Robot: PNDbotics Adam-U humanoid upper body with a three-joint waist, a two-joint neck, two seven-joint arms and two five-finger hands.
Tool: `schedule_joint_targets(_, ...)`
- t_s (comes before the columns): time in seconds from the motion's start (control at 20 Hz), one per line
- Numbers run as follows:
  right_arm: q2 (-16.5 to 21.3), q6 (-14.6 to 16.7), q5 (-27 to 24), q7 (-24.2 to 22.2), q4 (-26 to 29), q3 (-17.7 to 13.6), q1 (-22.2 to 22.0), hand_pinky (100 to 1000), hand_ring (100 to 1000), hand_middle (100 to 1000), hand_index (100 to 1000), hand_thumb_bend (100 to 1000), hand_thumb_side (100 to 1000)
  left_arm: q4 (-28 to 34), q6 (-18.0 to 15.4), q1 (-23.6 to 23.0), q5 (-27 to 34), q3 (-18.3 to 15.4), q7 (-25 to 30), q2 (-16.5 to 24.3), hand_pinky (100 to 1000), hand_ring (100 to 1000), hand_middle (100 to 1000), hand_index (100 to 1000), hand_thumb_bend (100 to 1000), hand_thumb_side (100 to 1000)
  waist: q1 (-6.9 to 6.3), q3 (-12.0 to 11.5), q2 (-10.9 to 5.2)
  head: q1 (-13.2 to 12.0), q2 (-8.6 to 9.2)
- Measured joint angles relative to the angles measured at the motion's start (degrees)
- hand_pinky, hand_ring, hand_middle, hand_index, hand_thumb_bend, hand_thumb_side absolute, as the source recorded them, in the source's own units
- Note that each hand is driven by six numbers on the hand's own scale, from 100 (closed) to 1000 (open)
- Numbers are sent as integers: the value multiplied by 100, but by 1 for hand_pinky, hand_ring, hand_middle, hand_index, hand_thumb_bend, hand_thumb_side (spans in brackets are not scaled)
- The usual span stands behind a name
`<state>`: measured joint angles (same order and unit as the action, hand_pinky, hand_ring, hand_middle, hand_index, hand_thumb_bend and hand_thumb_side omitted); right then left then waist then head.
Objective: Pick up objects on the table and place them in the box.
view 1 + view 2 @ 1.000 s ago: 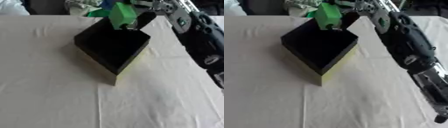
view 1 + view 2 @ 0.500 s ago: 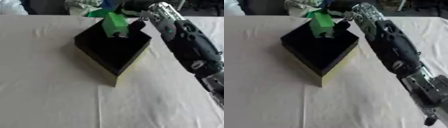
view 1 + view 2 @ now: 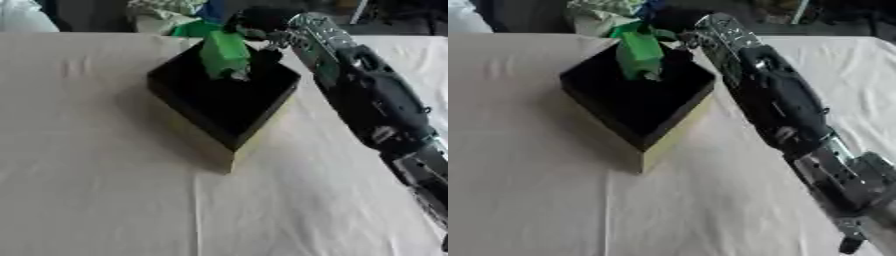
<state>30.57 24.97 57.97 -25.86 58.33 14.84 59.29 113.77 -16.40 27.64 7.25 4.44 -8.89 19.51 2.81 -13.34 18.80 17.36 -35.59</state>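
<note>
Currently, left eye view: black box (image 3: 229,102) with yellowish outer walls sitting corner-on toward the camera on the tabletop (image 3: 96,190), white cloth over it. Right arm (image 3: 367,105) coming in from lower right, reaching diagonally up over the box's far corner. Right hand (image 3: 259,31) at the far rim, fingers curled down around the top of a green object (image 3: 225,54). Object hanging upright over the box opening, upper part level with the far rim, lower end dipping into the dark interior. Cannot tell whether its base touches the box floor. Clutter of green, white and blue items (image 3: 179,12) past the far tabletop edge, just behind the hand; too blurred to name.

Right eye view: same layout, shifted left. Box (image 3: 642,102) near upper centre, near corner pointing down at the camera, yellow wall (image 3: 677,135) showing on the right face. Green object (image 3: 639,52) inside the box outline, near the far corner, tilted slightly. Hand (image 3: 668,30) closed on its top end, mostly hidden behind the object and the wrist. Forearm (image 3: 776,100) black with silver joint hardware (image 3: 846,180) lower right, crossing beside the box's right corner without touching it as far as visible. Left hand in neither view.
</note>
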Motion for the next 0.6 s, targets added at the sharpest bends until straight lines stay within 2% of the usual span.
schedule_joint_targets(0.25, -54, 68, 239, 6, -48, 6, 21, 882, 767, 691, 795, 144, 682, 0, 11, -17, 0, 0, 10, -2, 640, 683, 596, 743, 164, 968, -6, 33, -11, 0, 0)
schedule_joint_targets(0.3, -54, 80, 278, 15, -48, 8, 22, 895, 788, 727, 813, 175, 700, 0, 14, -27, 0, 0, 12, -2, 640, 683, 596, 743, 164, 967, -6, 34, -11, 0, 0)
schedule_joint_targets(0.4, -55, 110, 361, 23, -38, 38, 25, 904, 836, 785, 845, 217, 760, 0, 19, -36, 0, 0, 17, -2, 640, 683, 596, 743, 165, 966, -9, 40, -11, 0, 0)
schedule_joint_targets(0.45, -55, 126, 412, 25, -30, 45, 25, 916, 867, 810, 861, 251, 816, 0, 23, -36, 0, 0, 21, -2, 640, 683, 597, 743, 165, 966, -11, 43, -12, 0, 0)
schedule_joint_targets(0.6, -54, 170, 579, 29, 50, 94, 25, 959, 930, 855, 900, 370, 911, 0, 30, -36, 1, 0, 28, -10, 640, 683, 596, 743, 166, 965, -17, 65, -12, -1, 0)
